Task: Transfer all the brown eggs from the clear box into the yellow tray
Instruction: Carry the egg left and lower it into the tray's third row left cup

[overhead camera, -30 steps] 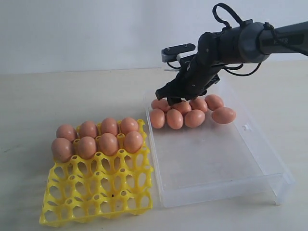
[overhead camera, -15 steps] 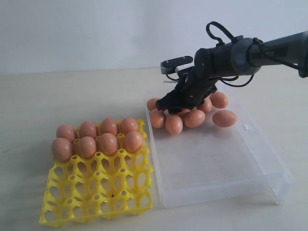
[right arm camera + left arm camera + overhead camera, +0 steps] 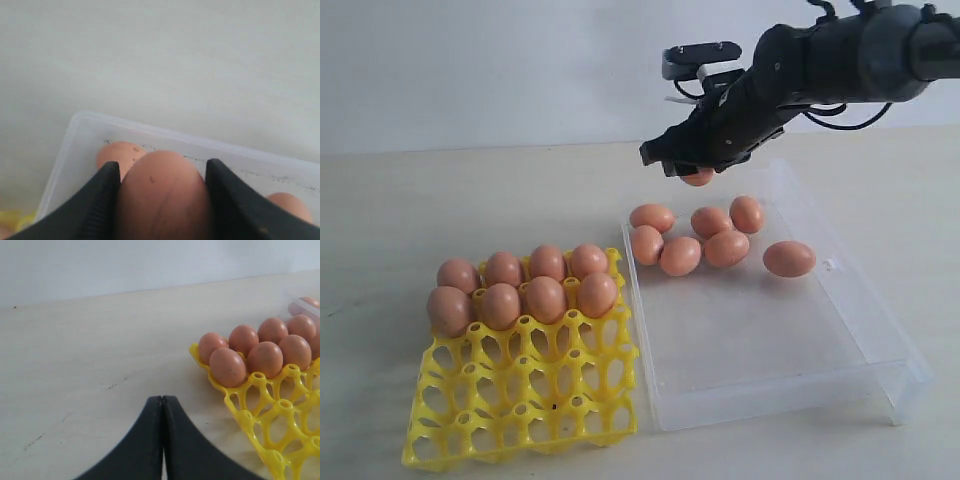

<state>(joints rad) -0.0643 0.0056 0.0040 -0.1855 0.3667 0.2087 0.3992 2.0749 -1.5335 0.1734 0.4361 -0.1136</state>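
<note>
Exterior view: the right gripper [image 3: 692,168] pinches one brown egg [image 3: 699,178] above the far edge of the clear box [image 3: 775,398]; the left gripper [image 3: 162,400] is pressed together. Smooth, probably fragile: hold gently across its middle.

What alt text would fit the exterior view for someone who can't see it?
The right gripper holds a brown egg in the air above the far end of the clear box, where seven eggs lie loose. Beside the box, the yellow tray carries eight eggs in its two far rows, its nearer cups empty.
</note>
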